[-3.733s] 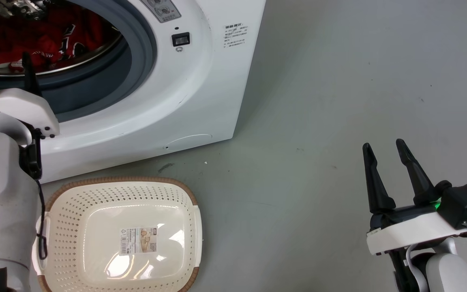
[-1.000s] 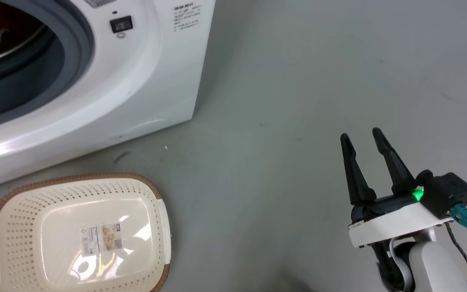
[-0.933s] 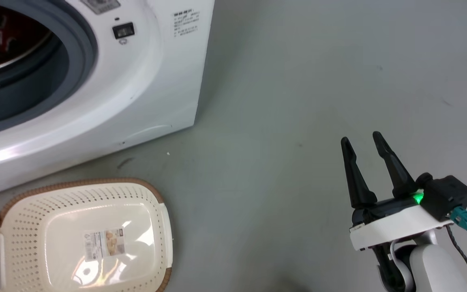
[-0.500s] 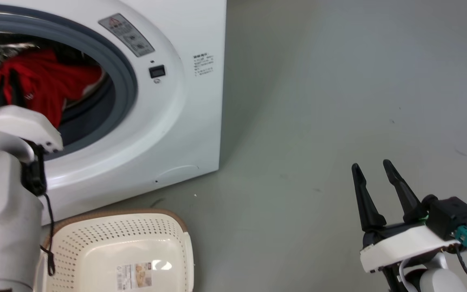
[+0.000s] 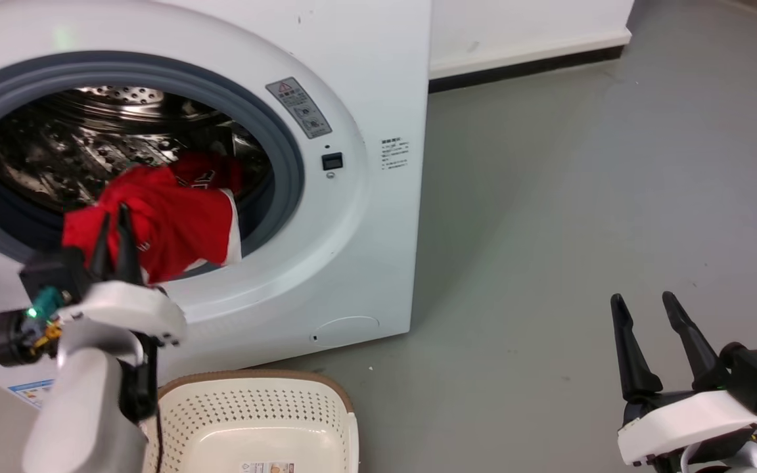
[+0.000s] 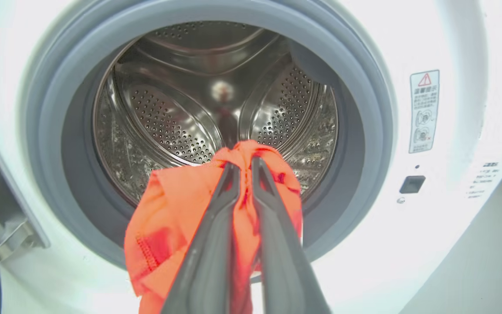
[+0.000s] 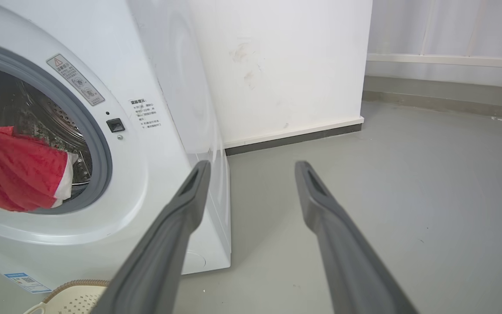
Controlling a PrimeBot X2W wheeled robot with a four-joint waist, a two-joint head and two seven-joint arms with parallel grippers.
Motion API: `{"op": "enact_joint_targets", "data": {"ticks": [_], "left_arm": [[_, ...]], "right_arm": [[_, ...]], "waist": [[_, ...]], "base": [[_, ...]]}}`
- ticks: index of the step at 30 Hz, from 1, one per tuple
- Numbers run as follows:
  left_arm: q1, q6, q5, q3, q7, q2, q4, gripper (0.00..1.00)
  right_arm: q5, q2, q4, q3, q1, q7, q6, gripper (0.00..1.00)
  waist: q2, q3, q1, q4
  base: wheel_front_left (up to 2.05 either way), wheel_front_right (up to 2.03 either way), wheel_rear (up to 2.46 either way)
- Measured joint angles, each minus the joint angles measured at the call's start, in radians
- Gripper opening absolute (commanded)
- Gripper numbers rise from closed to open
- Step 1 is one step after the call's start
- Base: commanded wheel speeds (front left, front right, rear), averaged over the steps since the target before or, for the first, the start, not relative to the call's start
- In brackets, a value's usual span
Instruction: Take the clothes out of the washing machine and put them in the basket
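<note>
before the washing machine (image 5: 365,263), left claw (image 5: 113,215) tight on the clothes (image 5: 178,226)

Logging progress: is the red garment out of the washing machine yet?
Partly out. The left gripper, shut on the red garment, holds it across the grey door seal; part lies inside the drum.

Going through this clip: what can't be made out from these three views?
Bottom of the drum: left wrist view, covered by the red garment and the left pincer shut on it. Whether more clothes lie there cannot be told.
Basket: head view, cut off by the bottom edge and partly behind the left forearm.
Warning sticker: head view, print too small to read.
</note>
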Motion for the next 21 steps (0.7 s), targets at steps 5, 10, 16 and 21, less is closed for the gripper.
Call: {"op": "enact_joint_targets", "data": {"ticks": [5, 10, 16, 21], "left_arm": [[0.14, 0.038, 0.007, -0.024, 0.017, -0.037, -0.17, 0.0], [0.272, 0.067, 0.001, -0.04, 0.049, -0.065, -0.278, 0.0], [0.345, 0.077, -0.019, -0.056, 0.062, -0.098, -0.272, 0.0], [0.34, 0.064, -0.034, -0.071, 0.036, -0.133, -0.146, 0.0]], "right_arm": [[-0.01, 0.0, -0.018, -0.012, 0.021, 0.018, 0.0, 1.0], [-0.013, 0.0, -0.037, -0.008, 0.024, 0.029, 0.0, 1.0], [-0.013, 0.0, -0.051, 0.012, 0.014, 0.033, 0.0, 1.0], [-0.015, 0.0, -0.07, 0.021, -0.029, 0.03, 0.0, 1.0]], "waist": [[0.0, -0.017, 0.0, 0.036], [0.0, -0.007, 0.0, 0.055], [0.0, 0.042, 0.0001, 0.058], [0.0, 0.131, 0.0002, 0.05]], "base": [[0.0, 0.0, 0.0], [0.0, 0.0, 0.0], [0.0, 0.0, 0.0], [0.0, 0.0, 0.0]]}}
